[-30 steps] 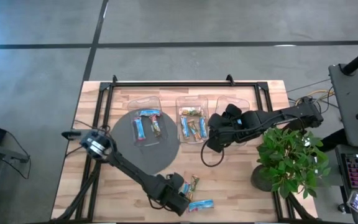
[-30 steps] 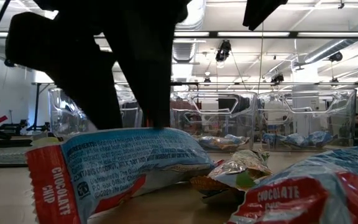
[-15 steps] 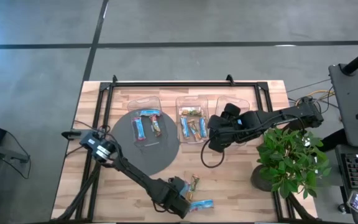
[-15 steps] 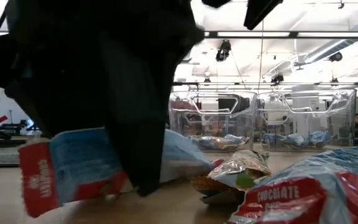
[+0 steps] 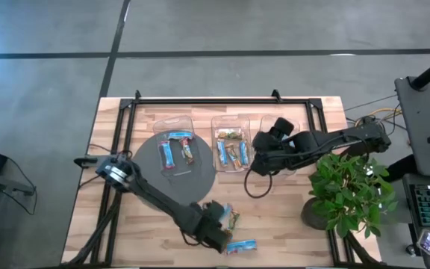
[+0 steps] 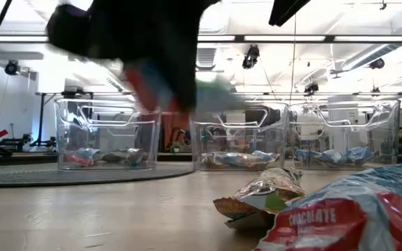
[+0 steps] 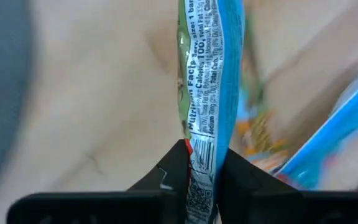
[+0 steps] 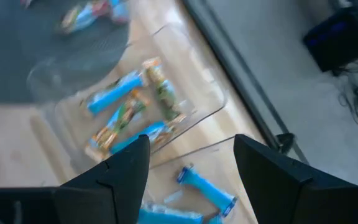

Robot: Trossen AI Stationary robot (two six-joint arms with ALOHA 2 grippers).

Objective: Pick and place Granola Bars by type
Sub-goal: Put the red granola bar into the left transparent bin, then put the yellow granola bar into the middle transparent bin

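1. Left gripper (image 7: 202,171) was clamped on the lower end of a blue bar (image 7: 207,74), fingers (image 7: 173,168) pinching the wrapper from both sides near its barcode.
2. Held that bar clear of the wooden table (image 5: 148,217), as shown in the low view, where it hung lifted and blurred (image 6: 160,78) above the tabletop.
3. Sat at the near edge of the table in the high view (image 5: 213,224), with a multicoloured bar (image 5: 234,219) just beside it and a second blue bar (image 5: 241,246) lying near it, toward the table's front edge.
4. Right gripper (image 8: 191,165) hovered with its fingers spread wide and nothing between them, over the far side of the table (image 5: 263,158).
5. Looked down on the right bin (image 8: 197,186), holding blue bars right beneath the fingers, and on the middle bin (image 8: 135,109) just beyond, holding blue and multicoloured bars mixed.
6. Left bin (image 5: 176,148), well apart from the right gripper and resting on a dark round mat (image 5: 192,183), held blue and multicoloured bars too.
7. Potted plant (image 5: 346,187) stood just beside the right arm.
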